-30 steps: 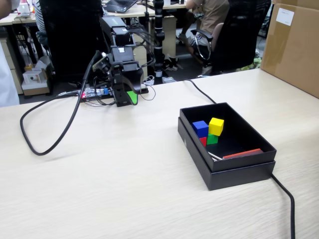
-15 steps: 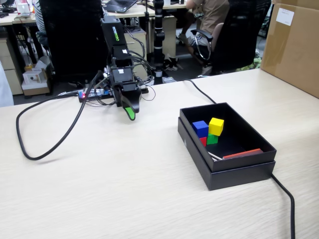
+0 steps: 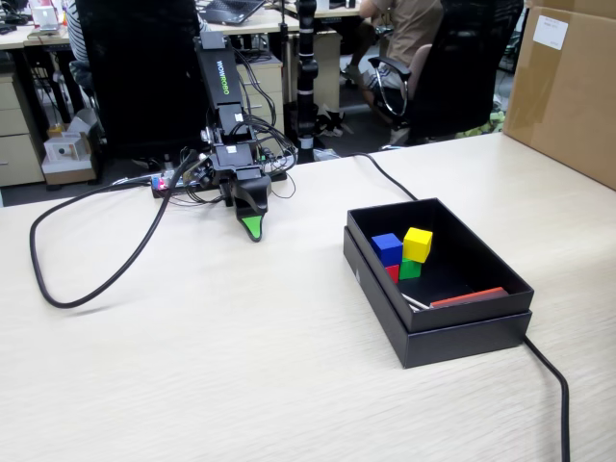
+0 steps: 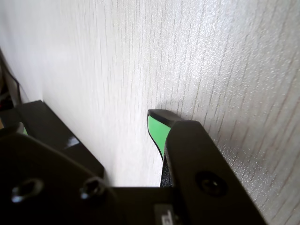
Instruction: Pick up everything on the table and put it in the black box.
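Note:
The four cubes lie together at the far-left end inside the black box (image 3: 438,332): blue (image 3: 387,247), yellow (image 3: 418,243), green (image 3: 411,269) and red (image 3: 393,273), the red mostly hidden behind the blue. My gripper (image 3: 252,223) hangs tip-down just above the table (image 3: 241,366), well left of the box, with nothing in it. In the wrist view the gripper (image 4: 89,117) shows no wood grain between a green-padded fingertip (image 4: 157,126) and the other black jaw, so the jaws are closed.
A thin red stick (image 3: 469,296) and a white stick (image 3: 416,302) lie in the box's near end. A black cable (image 3: 58,289) loops over the table's left; another (image 3: 553,385) runs off behind the box. A brown carton (image 3: 568,87) stands at the far right.

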Robot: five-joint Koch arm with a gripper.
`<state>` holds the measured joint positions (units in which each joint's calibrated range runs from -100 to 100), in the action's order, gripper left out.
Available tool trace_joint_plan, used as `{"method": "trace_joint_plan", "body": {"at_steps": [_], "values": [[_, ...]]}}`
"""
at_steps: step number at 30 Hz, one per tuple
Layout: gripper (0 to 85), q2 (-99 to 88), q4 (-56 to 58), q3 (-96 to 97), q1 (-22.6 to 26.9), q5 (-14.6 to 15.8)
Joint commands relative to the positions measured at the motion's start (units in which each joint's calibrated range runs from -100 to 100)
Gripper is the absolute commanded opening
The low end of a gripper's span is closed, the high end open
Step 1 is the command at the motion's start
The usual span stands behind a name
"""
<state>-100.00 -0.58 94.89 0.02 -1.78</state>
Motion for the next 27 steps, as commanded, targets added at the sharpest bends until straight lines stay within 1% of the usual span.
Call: {"method": "trace_joint_plan", "body": {"at_steps": [1, 27], "values": [[49.6, 0.0, 1.9, 2.1, 0.0, -0.4], [49.6, 0.0, 1.9, 1.6, 0.0, -0.3]]}}
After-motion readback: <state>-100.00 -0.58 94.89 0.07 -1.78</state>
